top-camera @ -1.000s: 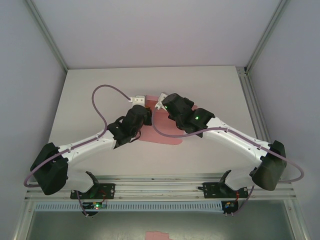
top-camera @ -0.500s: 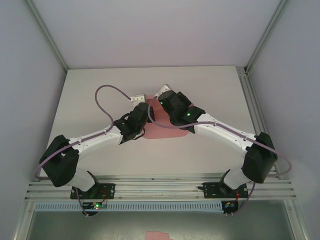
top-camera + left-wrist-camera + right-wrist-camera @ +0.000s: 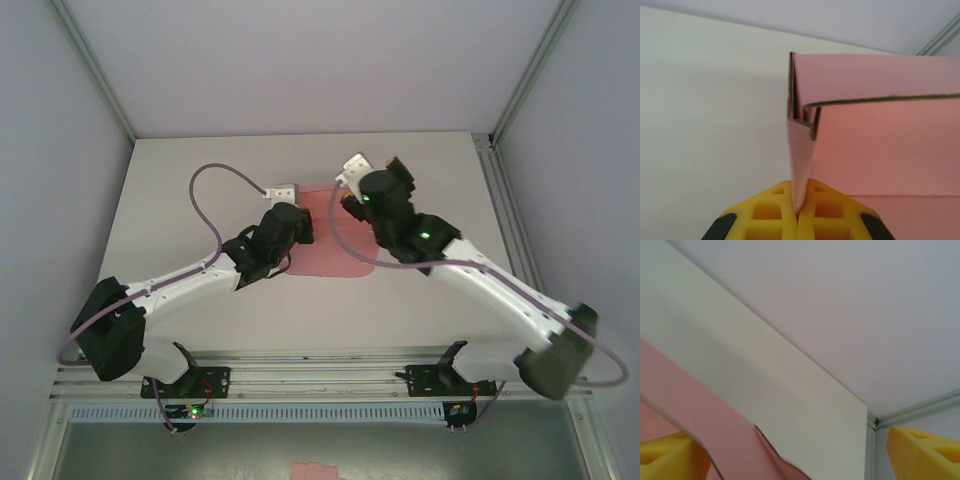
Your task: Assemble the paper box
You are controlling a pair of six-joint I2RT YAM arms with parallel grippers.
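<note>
Pink paper box (image 3: 880, 145), upright flap between left fingers (image 3: 782, 192)

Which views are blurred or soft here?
Top external: the dark lower joint of the white right arm is smeared, rest crisp. Left wrist: the thin pink card box has sharp cut edges. Right wrist: soft throughout, card edge fuzzy.

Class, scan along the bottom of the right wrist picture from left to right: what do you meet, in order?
A yellow fingertip of the open right gripper → the pink paper box → the white table → the gripper's other yellow fingertip.
</note>
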